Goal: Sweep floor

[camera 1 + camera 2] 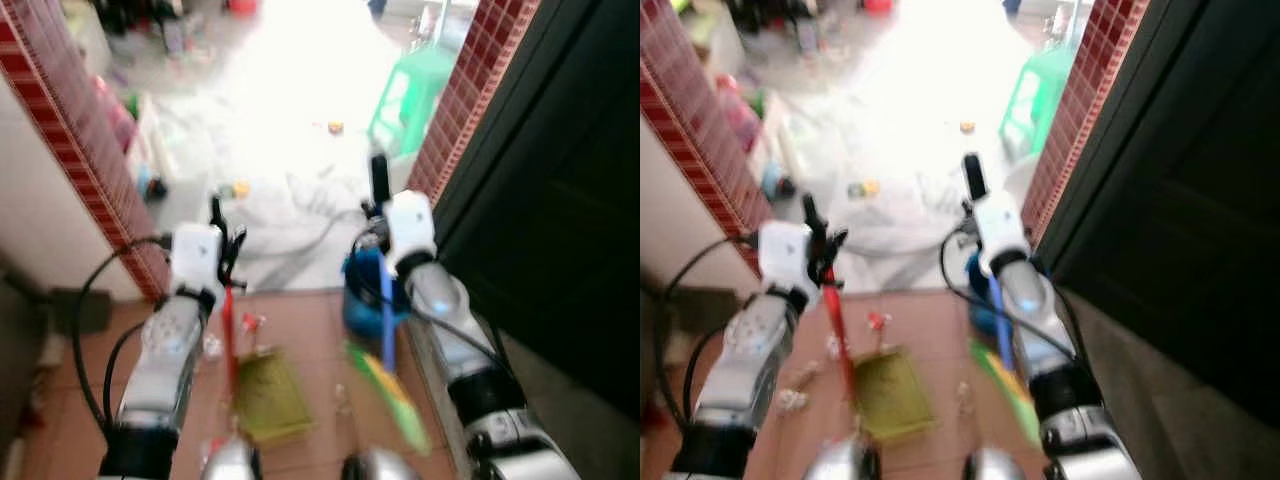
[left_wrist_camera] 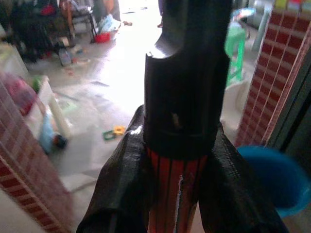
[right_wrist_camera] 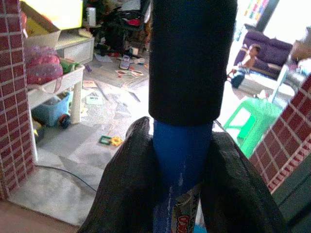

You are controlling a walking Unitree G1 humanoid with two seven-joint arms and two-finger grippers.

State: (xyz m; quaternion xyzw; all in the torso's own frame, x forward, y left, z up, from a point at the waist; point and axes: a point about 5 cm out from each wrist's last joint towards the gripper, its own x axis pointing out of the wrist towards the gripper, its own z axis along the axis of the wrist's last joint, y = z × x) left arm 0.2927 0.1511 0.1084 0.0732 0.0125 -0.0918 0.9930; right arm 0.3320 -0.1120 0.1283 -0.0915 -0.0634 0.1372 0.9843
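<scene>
The broom [image 1: 388,330] has a blue stick with a black top, and its green bristles rest on the brown tile floor [image 1: 310,340] just beside the dustpan [image 1: 268,398]. The right tool [image 3: 181,194] is closed tight around the blue stick, one black finger on each side. The dustpan is green and lies flat on the tiles, with its red handle [image 1: 229,340] standing up from it. The left tool [image 2: 175,194] is closed tight around that red handle, below its black cap.

It looks like the sweeping step is going on, with both things held and ready. Little white bits [image 1: 800,385] lie on the tiles near the dustpan, on the side away from the broom. I think the next move is to brush those bits toward the dustpan and keep the pan pressed flat.

The head pictures are blurry, so the small bits are hard to make out. A blue bucket [image 1: 362,290] stands behind the broom stick and is partly hidden. The bright floor past the brick posts [image 1: 70,140] is washed out by light.
</scene>
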